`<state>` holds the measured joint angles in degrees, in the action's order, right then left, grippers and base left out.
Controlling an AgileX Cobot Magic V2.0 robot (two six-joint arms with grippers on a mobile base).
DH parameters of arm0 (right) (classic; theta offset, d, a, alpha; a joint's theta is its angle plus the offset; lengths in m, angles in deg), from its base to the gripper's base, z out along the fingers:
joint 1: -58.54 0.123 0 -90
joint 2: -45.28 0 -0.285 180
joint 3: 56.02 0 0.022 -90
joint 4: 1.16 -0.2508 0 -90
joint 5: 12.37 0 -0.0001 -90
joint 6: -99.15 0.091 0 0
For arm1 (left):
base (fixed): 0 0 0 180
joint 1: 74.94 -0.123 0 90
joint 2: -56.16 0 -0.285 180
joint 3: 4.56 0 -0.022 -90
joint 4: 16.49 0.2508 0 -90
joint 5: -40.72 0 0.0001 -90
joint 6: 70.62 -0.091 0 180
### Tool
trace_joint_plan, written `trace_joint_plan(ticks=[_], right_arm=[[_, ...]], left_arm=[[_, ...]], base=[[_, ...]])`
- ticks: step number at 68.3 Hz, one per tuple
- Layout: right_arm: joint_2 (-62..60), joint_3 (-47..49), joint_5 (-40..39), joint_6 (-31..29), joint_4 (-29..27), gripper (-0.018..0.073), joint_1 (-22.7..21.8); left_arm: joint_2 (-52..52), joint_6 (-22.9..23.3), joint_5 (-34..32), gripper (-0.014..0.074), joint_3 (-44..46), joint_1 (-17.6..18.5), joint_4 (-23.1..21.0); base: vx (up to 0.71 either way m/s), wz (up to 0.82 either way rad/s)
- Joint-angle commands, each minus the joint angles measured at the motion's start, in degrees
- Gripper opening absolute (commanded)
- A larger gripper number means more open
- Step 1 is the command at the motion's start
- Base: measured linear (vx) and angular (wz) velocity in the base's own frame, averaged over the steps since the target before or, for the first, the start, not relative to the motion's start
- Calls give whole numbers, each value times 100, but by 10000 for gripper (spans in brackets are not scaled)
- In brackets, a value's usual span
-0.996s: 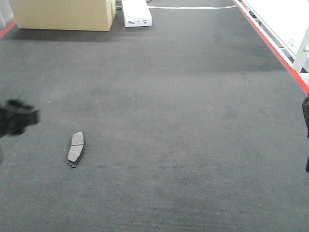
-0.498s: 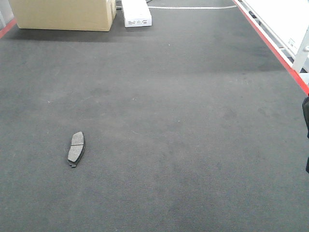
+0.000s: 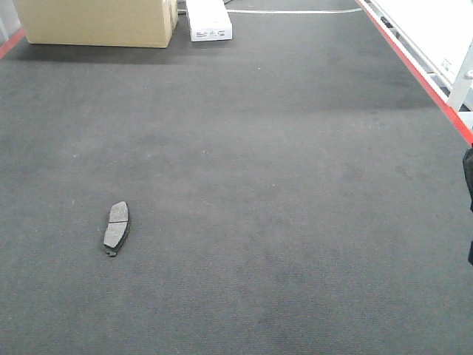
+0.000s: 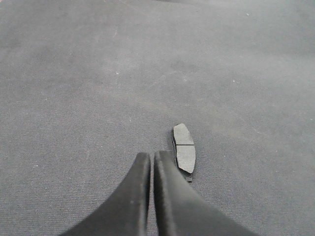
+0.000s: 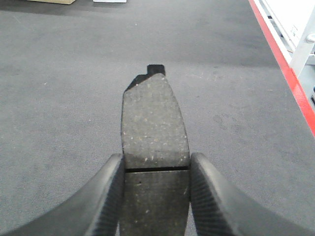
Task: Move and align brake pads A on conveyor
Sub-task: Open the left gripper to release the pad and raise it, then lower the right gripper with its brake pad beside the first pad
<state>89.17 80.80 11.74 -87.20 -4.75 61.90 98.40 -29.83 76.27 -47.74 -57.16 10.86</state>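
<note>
In the front view neither of my tools showed clearly. One lying brake pad [image 3: 116, 227] sat face up on the charcoal bench [image 3: 281, 185], with a cardboard box [image 3: 96, 22] and a white box [image 3: 208, 20] at the far end and the red rail [image 3: 421, 74] along one side.

From the left wrist, my left tool [image 4: 151, 160] had its fingers pressed together with nothing between them. The lying brake pad [image 4: 184, 153] was ahead of the tips and slightly to their right, well below them, with its long axis running away from me.

From the right wrist, my right tool [image 5: 155, 167] was pinching the held brake pad [image 5: 154, 123] across its width at the centre groove. The friction face was up and the far end stuck out ahead of the fingers, above bare bench [image 5: 59, 73].

Only this view showed a second pad at all, and only the left one showed how far that tool stood from the first.

I judged the step to be carrying the held pad over for placing. To do it well I would bring it down level, parallel to the lying pad and beside it. I would spread the fingers only once the backing plate rested on the bench.
</note>
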Motion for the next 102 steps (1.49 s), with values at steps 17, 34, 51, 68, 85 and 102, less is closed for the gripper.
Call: trace_joint_plan(ticks=[17,34,51,68,85,102], right_arm=[[-6,175,-542,-39,-1,78,2],[11,189,-601,30,-90,78,2],[1142,686,-231,26,-748,81,2],[3096,1675,105,-43,-1223,86,13],[4941,2773,171,-143,-1358,92,617],[6227,3603,371,56,-1310,98,873]], left_arm=[[-1,25,-307,-8,145,16,126],[-1,25,-307,-8,145,16,126],[-1,25,-300,-8,145,16,126],[-1,25,-300,-8,145,16,126],[-1,25,-294,-8,145,16,126],[-1,25,-294,-8,145,16,126]], base=[[0,0],[0,0],[0,0],[0,0],[0,0],[0,0]])
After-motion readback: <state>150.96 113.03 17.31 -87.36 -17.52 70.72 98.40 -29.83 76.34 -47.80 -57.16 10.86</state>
